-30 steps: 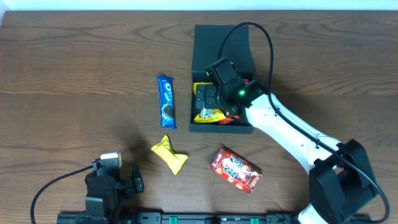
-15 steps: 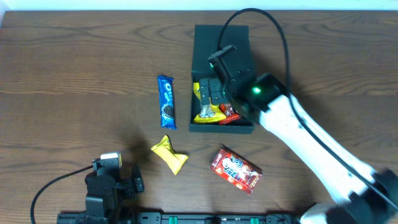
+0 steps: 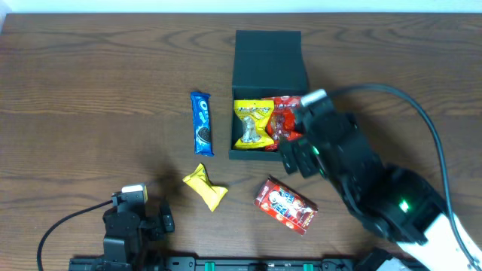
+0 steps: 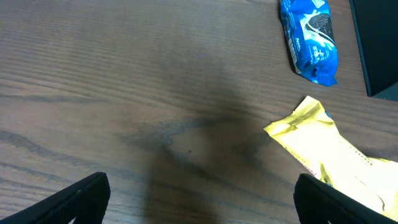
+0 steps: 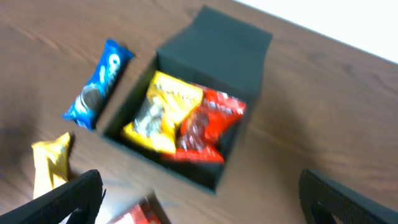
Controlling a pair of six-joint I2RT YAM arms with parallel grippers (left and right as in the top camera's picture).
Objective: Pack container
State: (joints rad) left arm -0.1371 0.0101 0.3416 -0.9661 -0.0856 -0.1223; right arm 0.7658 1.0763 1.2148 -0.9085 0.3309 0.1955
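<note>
- The right claw point(image 5: 202, 202) is seen with its two fingers spread wide apart, raised above the table point(image 3: 90, 90).
- The container point(image 3: 269, 60) is found just ahead of and below the right claw, resting on the table, with its flap lid folded back on the side away from the claw.
- Inside the container, a yellow packet point(image 3: 252, 124) is seen on the left and a red packet point(image 3: 285, 119) on the right, the two touching.
- A blue cookie packet point(image 3: 202, 123) is laid on the table ahead and to the left of the right claw, just beside the container's left wall but apart from it.
- A red snack pack point(image 3: 285, 205) is seen on the table near the right claw, to its left and nearer the robot.
- The left claw point(image 4: 208, 205) is held low over the table, its fingers also wide apart.
- A crumpled yellow wrapper point(image 4: 336, 155) is seen just ahead of the left claw's right finger; the blue cookie packet lies farther ahead on that side.
</note>
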